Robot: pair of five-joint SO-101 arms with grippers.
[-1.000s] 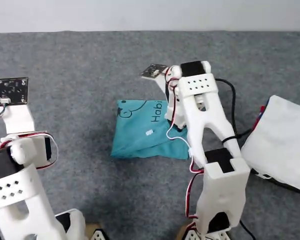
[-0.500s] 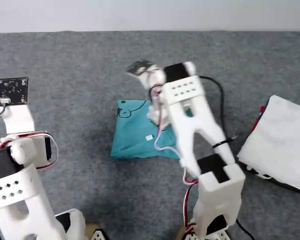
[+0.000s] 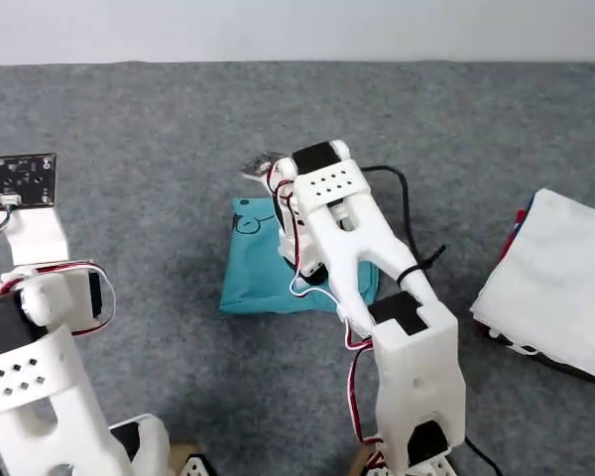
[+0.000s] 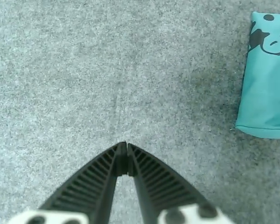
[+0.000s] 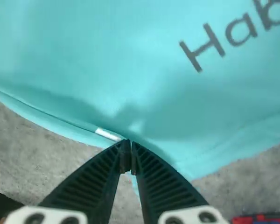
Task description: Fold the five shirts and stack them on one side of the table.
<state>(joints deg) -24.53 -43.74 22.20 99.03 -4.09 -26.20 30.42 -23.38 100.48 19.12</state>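
A folded teal shirt (image 3: 258, 268) with dark print lies in the middle of the grey carpeted table (image 3: 159, 129). My right arm (image 3: 327, 188) leans over the shirt's right half and hides it. In the right wrist view my right gripper (image 5: 125, 148) is shut, its tips at the teal shirt's (image 5: 130, 60) hem beside a small white label (image 5: 107, 135); no cloth shows between the fingers. My left gripper (image 4: 126, 149) is shut over bare carpet, with the teal shirt (image 4: 266, 79) off to one side. The left arm (image 3: 40, 327) stands at the near left.
At the table's right edge lies a stack of folded shirts, white on top (image 3: 560, 283), with red and dark cloth (image 3: 519, 226) showing beneath. A black cable (image 3: 407, 198) trails from the right arm. A pale wall (image 3: 297, 30) bounds the far side.
The right arm has swung leftward over the teal shirt, from its right edge to its middle. The shirt has stayed in place. The left arm has not moved.
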